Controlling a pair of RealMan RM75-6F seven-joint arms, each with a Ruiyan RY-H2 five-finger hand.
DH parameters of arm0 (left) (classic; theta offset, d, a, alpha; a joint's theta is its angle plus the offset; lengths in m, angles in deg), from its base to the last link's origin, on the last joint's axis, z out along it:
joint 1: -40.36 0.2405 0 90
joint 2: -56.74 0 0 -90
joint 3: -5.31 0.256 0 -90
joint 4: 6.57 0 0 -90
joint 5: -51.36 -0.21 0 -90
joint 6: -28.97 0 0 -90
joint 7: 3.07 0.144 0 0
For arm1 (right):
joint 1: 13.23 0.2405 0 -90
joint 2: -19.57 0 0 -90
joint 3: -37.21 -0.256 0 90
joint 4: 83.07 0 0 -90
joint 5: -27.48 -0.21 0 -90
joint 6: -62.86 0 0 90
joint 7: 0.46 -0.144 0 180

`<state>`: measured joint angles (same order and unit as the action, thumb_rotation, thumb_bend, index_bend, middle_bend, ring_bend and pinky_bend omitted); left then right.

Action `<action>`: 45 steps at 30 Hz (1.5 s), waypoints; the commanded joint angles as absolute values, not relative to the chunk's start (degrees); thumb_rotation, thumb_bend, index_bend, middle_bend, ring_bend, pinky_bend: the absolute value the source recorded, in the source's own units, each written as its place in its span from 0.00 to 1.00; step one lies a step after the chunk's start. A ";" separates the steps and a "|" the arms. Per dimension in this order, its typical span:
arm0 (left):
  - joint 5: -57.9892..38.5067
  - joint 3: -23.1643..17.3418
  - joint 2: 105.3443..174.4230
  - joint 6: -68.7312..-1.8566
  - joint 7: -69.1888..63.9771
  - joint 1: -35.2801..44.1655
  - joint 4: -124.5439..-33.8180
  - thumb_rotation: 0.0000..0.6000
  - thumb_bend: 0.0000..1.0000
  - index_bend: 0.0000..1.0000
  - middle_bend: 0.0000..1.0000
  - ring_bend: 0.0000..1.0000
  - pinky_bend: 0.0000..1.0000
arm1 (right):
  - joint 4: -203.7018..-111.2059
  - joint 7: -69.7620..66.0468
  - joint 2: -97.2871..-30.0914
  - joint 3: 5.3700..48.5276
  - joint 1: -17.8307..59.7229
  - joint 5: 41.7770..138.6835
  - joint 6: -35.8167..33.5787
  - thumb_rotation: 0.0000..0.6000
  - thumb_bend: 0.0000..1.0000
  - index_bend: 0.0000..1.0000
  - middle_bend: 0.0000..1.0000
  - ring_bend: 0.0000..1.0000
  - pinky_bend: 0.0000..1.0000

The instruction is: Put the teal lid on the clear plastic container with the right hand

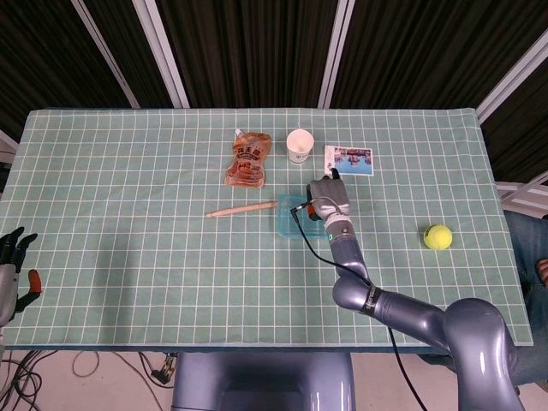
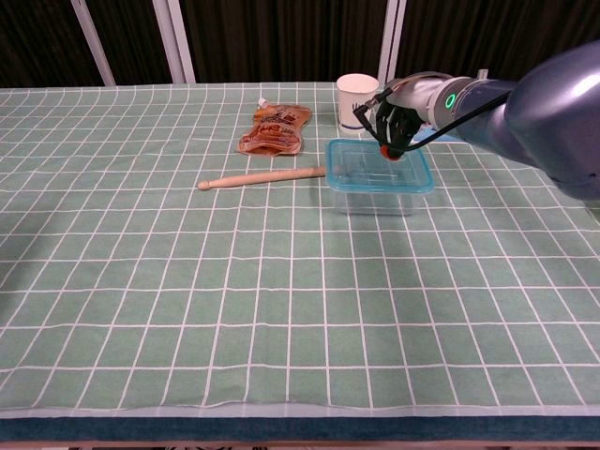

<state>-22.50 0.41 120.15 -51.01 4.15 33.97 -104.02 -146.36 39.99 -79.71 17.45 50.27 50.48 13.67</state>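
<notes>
We see the teal lid (image 2: 379,166) lying flat on the clear plastic container (image 2: 375,199), near the far middle of the worktop (image 2: 187,309). Our right hand (image 2: 396,125) hovers over the lid's far right corner with its fingers curled downward; whether the fingertips touch or pinch the rim we cannot tell. Our left hand (image 1: 13,261) hovers over the near left edge, fingers apart and holding nothing.

We judge the main risk to be an unseated corner: uneven pressing could tip the light container or slide it on the cloth. Lifting away with a snagged finger could pull the lid off.

The lid is thin, translucent, with rounded corners; the container is glossy and see-through; the gridded cloth is soft and matte.
</notes>
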 commanded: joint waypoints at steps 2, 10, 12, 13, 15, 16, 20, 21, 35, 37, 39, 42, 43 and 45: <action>-22.48 0.43 120.12 -50.99 4.14 33.98 -104.06 1.00 0.66 0.11 0.00 0.00 0.00 | -148.53 38.50 -78.23 16.45 49.93 52.58 11.65 1.00 0.48 0.71 0.58 0.25 0.00; -22.50 0.37 120.03 -51.00 3.79 33.99 -104.12 1.00 0.66 0.11 0.00 0.00 0.00 | -152.76 37.50 -76.79 15.63 49.98 55.59 8.97 1.00 0.48 0.71 0.58 0.25 0.00; -22.50 0.32 119.94 -51.03 3.63 34.01 -104.14 1.00 0.66 0.11 0.00 0.00 0.00 | -153.20 37.55 -77.23 15.55 50.31 55.97 8.45 1.00 0.48 0.71 0.58 0.25 0.00; -22.49 0.30 119.90 -51.04 3.55 34.02 -104.17 1.00 0.66 0.11 0.00 0.00 0.00 | -153.14 37.56 -77.64 15.50 50.53 56.10 8.26 1.00 0.48 0.71 0.58 0.25 0.00; -22.48 0.26 119.85 -51.10 3.42 34.05 -104.19 1.00 0.66 0.11 0.00 0.00 0.00 | -152.67 37.57 -78.43 15.34 50.96 56.12 8.07 1.00 0.48 0.71 0.58 0.25 0.00; -22.52 0.27 119.85 -51.11 3.34 34.06 -104.18 1.00 0.66 0.11 0.00 0.00 0.00 | -152.13 37.61 -79.08 15.19 51.38 56.13 8.08 1.00 0.48 0.71 0.58 0.25 0.00; -22.92 0.52 119.90 -51.08 3.41 34.07 -104.13 1.00 0.66 0.11 0.00 0.00 0.00 | -150.02 37.74 -81.00 14.77 52.45 56.06 8.05 1.00 0.48 0.71 0.58 0.25 0.00; -22.96 0.55 119.91 -51.06 3.43 34.07 -104.13 1.00 0.66 0.11 0.00 0.00 0.00 | -149.64 37.79 -81.29 14.72 52.61 55.99 8.11 1.00 0.48 0.71 0.58 0.25 0.00; -22.86 0.56 119.92 -50.91 3.45 34.03 -104.15 1.00 0.66 0.11 0.00 0.00 0.00 | -144.04 37.77 -85.53 14.01 54.18 55.20 9.97 1.00 0.48 0.71 0.58 0.25 0.00; -22.87 0.56 119.92 -50.96 3.38 34.06 -104.10 1.00 0.66 0.11 0.00 0.00 0.00 | -143.07 37.65 -86.18 13.93 54.32 55.24 10.18 1.00 0.48 0.71 0.58 0.25 0.00; -22.88 0.59 119.92 -50.92 3.36 34.06 -104.06 1.00 0.66 0.11 0.00 0.00 0.00 | -142.20 37.50 -86.77 13.90 54.39 55.38 10.34 1.00 0.48 0.71 0.58 0.25 0.00; -23.04 0.64 119.87 -50.87 3.44 34.00 -104.22 1.00 0.66 0.11 0.00 0.00 0.00 | -140.76 37.58 -87.51 13.92 54.53 55.68 10.45 1.00 0.48 0.71 0.58 0.25 0.00; -23.00 0.61 119.83 -50.85 3.45 33.99 -104.24 1.00 0.66 0.11 0.00 0.00 0.00 | -140.41 37.56 -87.72 13.85 54.57 55.72 10.37 1.00 0.48 0.71 0.58 0.25 0.00; -22.89 0.59 119.83 -50.81 3.45 33.98 -104.19 1.00 0.66 0.11 0.00 0.00 0.00 | -139.54 37.34 -88.13 13.63 54.62 55.76 10.64 1.00 0.48 0.72 0.58 0.25 0.00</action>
